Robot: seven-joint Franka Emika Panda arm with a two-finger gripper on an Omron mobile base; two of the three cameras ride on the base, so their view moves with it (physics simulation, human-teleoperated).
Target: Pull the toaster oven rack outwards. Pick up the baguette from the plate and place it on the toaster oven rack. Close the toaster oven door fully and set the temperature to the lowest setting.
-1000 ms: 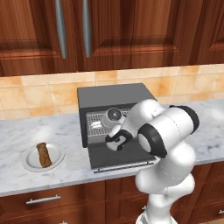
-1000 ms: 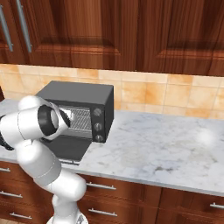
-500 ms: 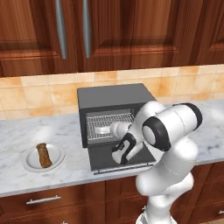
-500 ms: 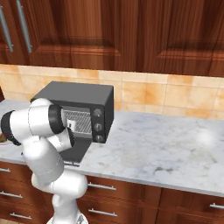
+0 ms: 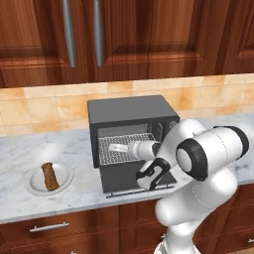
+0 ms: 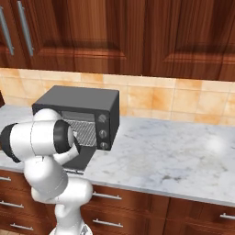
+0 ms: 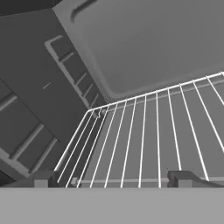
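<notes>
At the lower left of the left base view you have the plate [image 5: 49, 179] on the counter [image 5: 30, 149] with the baguette [image 5: 49, 175] lying on it, untouched, well apart from the oven. Move right to the middle of that frame: the toaster oven [image 5: 130, 115] stands with the toaster oven door [image 5: 130, 181] dropped flat toward you, and the toaster oven rack [image 5: 119, 149] shows as a silver grid in the cavity. The gripper [image 5: 115, 148] sits just over the rack's front area. In the hand view its two fingertips [image 7: 44, 178] rise at the bottom edge, spread wide, pinching nothing, with the rack's lengthwise bars [image 7: 122, 180] running between them.

Judging by this, the rack pull is the step in hand. If you regrip, centre the front wire between the tips, close squarely, and draw straight out along the side rails. Keep the pull level so the grid does not bind. Mind the open door beneath the wrist. Near the middle of the right base view, the knobs [image 6: 103, 132] wait for later.
</notes>
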